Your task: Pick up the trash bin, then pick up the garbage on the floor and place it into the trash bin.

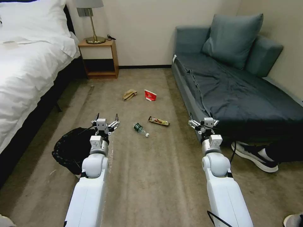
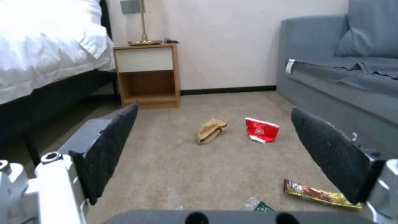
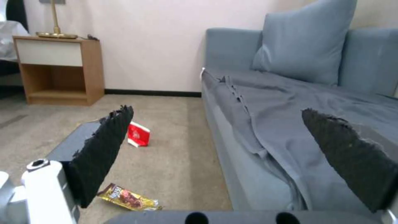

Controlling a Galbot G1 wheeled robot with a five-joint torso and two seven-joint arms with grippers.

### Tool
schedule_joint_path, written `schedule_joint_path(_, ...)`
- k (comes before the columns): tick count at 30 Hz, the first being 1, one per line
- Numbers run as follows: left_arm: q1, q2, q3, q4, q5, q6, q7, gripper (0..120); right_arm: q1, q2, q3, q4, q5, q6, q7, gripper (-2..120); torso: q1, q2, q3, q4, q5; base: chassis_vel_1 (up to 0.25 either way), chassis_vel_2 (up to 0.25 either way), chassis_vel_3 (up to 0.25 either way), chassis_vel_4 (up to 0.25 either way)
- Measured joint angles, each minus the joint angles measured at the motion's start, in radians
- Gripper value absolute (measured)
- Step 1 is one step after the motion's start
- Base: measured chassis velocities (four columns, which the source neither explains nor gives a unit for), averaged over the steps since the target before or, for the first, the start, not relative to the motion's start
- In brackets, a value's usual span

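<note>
The trash bin, lined with a black bag, stands on the carpet at the lower left, partly behind my left arm. My left gripper hangs open just beyond it, holding nothing. Ahead lie the garbage items: a clear bottle with a green label, a snack wrapper, a red-and-white paper cup and a tan paper bag. My right gripper is open beside the sofa edge, empty. The left wrist view shows the paper bag, cup and wrapper.
A bed runs along the left and a grey sofa along the right. A wooden nightstand with a lamp stands at the back wall. A person's shoe rests on the floor at the right, near my right arm.
</note>
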Motion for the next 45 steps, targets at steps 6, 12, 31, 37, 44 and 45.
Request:
schedule_joint_path(6,0.000,0.000,0.000,0.000,0.000,0.000,0.000,99,0.000,0.000,0.000,0.000,0.000,0.000,0.000,100,0.000,0.000,0.000,0.0000,0.0000,0.000,0.000,0.000,0.000)
schedule_joint_path(12,0.000,0.000,0.000,0.000,0.000,0.000,0.000,99,0.000,0.000,0.000,0.000,0.000,0.000,0.000,100,0.000,0.000,0.000,0.0000,0.0000,0.000,0.000,0.000,0.000)
schedule_joint_path(31,0.006,0.002,-0.003,-0.011,-0.008,0.000,0.000,100,0.000,0.000,0.000,0.000,0.000,0.000,0.000,100,0.000,0.000,0.000,-0.0001,-0.0001,0.000,0.000,0.000,0.000)
schedule_joint_path(37,0.081,0.032,-0.050,-0.150,-0.089,-0.006,0.003,100,-0.049,-0.020,0.011,0.068,0.012,0.008,0.003,100,0.000,0.000,0.000,0.0003,0.0000,0.000,0.000,0.000,0.000)
schedule_joint_path(44,0.175,0.069,-0.107,-0.327,-0.194,-0.014,0.010,100,-0.168,-0.068,0.040,0.237,0.042,0.035,0.015,100,0.000,0.000,0.000,-0.0001,-0.0001,0.000,0.000,0.000,0.000)
schedule_joint_path(45,0.180,0.071,-0.110,-0.336,-0.199,-0.015,0.011,100,-0.175,-0.070,0.041,0.246,0.044,0.036,0.016,100,0.000,0.000,0.000,-0.0001,0.0000,0.000,0.000,0.000,0.000)
